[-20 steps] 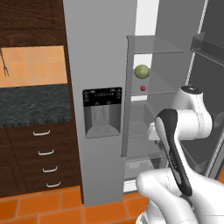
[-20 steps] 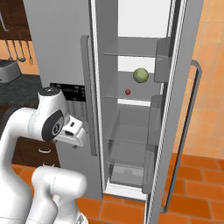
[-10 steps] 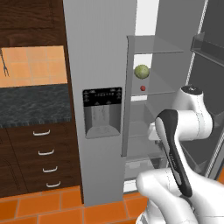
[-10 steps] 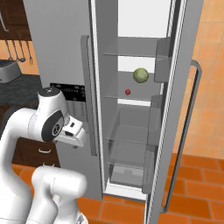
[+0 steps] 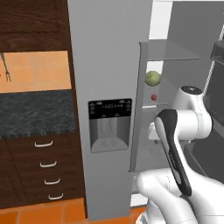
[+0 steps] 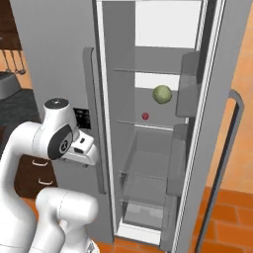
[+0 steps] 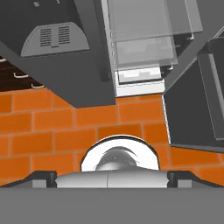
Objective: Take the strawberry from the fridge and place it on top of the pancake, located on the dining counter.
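Orange brick floor [image 7: 57,120] lies before the fridge [image 6: 59,54], whose right door stands swung aside, baring grey shelves. On a middle shelf [image 6: 146,123] of the fridge sits the strawberry [image 6: 145,116], just in front and to the left of a larger green ball [image 6: 162,94] on the same shelf. At the bottom edge of the hand view the gripper [image 7: 111,175] has its tips spread wide with nothing between them, aimed down at the floor in front of the fridge. The strawberry looks tiny and light, probably soft and easily bruised, round enough to roll; a gentle pinch across its widest middle, level with the shelf, seems the safest hold
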Controlling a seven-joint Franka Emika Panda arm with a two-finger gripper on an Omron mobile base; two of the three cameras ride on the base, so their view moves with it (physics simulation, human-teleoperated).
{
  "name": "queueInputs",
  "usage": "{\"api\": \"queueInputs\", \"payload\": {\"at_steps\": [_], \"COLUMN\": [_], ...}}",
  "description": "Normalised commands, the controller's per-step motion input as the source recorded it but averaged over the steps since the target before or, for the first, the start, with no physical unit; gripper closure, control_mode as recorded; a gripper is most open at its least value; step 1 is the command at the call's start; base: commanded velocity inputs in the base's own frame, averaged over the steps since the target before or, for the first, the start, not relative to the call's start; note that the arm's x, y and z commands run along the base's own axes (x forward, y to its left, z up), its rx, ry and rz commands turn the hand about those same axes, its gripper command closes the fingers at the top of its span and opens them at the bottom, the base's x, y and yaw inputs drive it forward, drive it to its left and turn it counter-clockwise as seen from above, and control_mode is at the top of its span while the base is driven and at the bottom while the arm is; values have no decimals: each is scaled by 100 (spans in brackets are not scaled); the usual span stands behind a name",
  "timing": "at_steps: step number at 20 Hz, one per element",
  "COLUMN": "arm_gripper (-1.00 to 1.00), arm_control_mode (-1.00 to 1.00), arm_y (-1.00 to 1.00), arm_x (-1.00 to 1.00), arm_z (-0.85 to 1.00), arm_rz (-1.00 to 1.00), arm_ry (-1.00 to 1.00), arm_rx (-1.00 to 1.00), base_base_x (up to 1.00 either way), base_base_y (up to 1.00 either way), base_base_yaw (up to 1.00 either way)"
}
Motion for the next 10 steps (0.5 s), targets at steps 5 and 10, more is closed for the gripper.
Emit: {"api": "queueInputs", "payload": {"at_steps": [5,10], "arm_gripper": [-100,-100], "arm_control_mode": [100,100], "arm_y": [0,0], "arm_x": [0,0], "arm_z": [0,0], "arm_rz": [0,0], "arm_ry": [0,0], "arm_rx": [0,0], "base_base_x": [24,16], "base_base_y": [-33,-39], "base_base_yaw": [-1,-32]}}
